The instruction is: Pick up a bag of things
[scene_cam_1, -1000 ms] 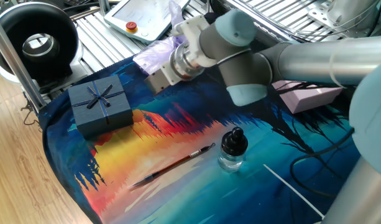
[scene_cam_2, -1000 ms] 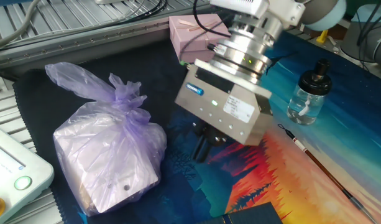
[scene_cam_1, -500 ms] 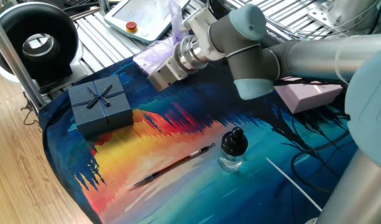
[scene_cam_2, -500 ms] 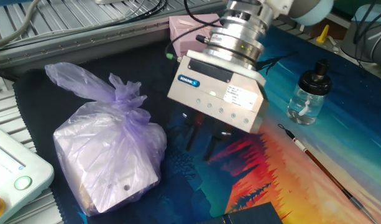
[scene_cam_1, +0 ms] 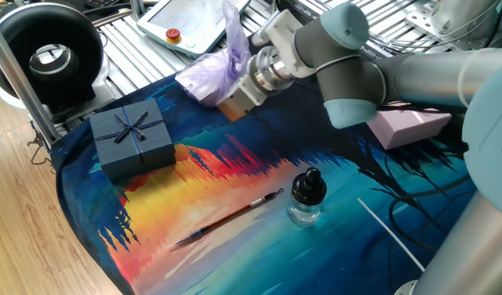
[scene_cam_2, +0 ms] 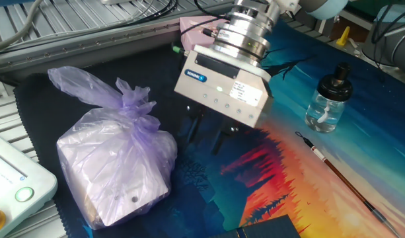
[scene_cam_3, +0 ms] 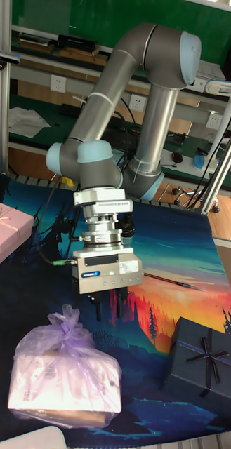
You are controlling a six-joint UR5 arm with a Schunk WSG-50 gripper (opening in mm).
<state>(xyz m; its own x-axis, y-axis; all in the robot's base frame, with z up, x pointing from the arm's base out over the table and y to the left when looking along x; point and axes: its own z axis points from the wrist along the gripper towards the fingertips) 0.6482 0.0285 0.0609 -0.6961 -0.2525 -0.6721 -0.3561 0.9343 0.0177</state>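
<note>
The bag of things (scene_cam_2: 116, 173) is a pale lilac, wrinkly plastic bag with a twisted neck, resting on the dark end of the painted mat. It also shows in the tall fixed view as the bag (scene_cam_3: 62, 373) and partly behind the arm as the bag (scene_cam_1: 211, 70). My gripper (scene_cam_2: 205, 134) hangs beside the bag's neck, fingers pointing down at the mat and apart from the bag. In the tall fixed view the gripper (scene_cam_3: 109, 307) is just above and right of the neck. The two fingers stand apart with nothing between them.
A dark blue box with a bow (scene_cam_1: 132, 139) sits near the mat's front corner. A pink box (scene_cam_2: 202, 32) lies behind the gripper. An ink bottle (scene_cam_2: 328, 99) and a thin brush (scene_cam_2: 341, 175) lie on the mat. A teach pendant (scene_cam_2: 10, 188) borders the bag.
The gripper has shifted back along the mat toward the pink box. Its fingers, close together a second ago, now stand apart. The bag has not moved.
</note>
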